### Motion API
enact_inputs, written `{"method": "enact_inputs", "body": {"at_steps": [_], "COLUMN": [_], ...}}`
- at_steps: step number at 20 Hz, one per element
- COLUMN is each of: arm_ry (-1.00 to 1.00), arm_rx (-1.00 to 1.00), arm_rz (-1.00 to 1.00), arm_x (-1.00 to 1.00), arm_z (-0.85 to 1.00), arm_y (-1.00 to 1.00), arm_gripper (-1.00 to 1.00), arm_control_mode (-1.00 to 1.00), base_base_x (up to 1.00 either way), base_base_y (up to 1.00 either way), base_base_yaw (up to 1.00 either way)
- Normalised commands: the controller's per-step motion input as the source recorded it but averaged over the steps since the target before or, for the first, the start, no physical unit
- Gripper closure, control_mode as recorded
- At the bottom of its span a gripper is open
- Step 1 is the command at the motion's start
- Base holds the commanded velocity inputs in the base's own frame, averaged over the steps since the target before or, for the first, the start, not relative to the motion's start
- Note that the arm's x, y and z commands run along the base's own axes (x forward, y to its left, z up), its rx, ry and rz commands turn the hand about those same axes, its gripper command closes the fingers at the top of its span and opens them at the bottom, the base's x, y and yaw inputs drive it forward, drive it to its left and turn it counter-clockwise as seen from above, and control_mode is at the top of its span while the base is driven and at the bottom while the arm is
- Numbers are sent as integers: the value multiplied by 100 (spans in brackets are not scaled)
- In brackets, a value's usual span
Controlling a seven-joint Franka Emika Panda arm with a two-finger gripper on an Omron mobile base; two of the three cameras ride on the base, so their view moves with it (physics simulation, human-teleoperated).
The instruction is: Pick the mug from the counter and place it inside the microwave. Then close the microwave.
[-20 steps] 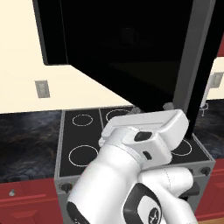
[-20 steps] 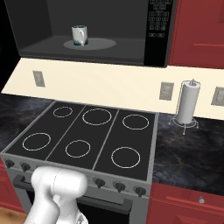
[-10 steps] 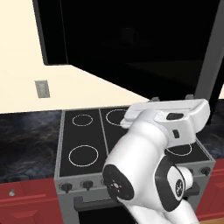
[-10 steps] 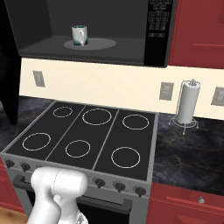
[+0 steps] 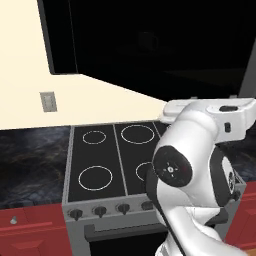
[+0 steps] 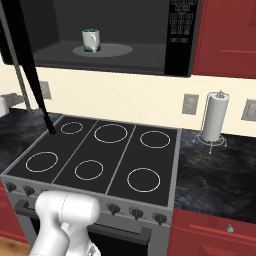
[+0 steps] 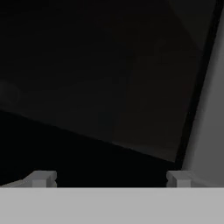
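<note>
your end effector (image 7: 109, 178), fingers spread apart and empty, faces the microwave door (image 7: 100, 78) close ahead; the grey bar handle (image 7: 210, 113) runs along its right side.

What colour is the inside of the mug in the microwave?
Teal-green inside, white outside: the mug shows best in the right base view, on the microwave turntable.

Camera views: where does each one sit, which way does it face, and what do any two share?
Left base view: behind-left, facing stovetop and open microwave door; white arm lower right.
Right base view: behind-right, facing microwave holding mug; arm lower left.
Hand view: on the hand, facing the door; open gripper.
Base views share the stovetop.
</note>
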Motion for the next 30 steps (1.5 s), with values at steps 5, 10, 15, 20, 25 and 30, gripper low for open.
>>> {"method": "enact_inputs", "body": {"at_steps": [5,10,15,20,25,30], "arm_ry": [0,0,0,0,0,2], "arm_rx": [9,9,10,9,7,1], "arm_rz": [14,13,14,17,17,15], "arm_x": [48,34,35,38,24,26], "arm_z": [13,10,3,1,2,0], "arm_y": [-49,-34,-36,-40,-35,-29], "arm_gripper": [-100,-100,-100,-100,-100,-100], "arm_control_mode": [-100,-100,-100,-100,-100,-100], "base_base_x": [0,0,0,0,0,0], "base_base_y": [0,0,0,0,0,0], "base_base_yaw": [0,0,0,0,0,0]}}
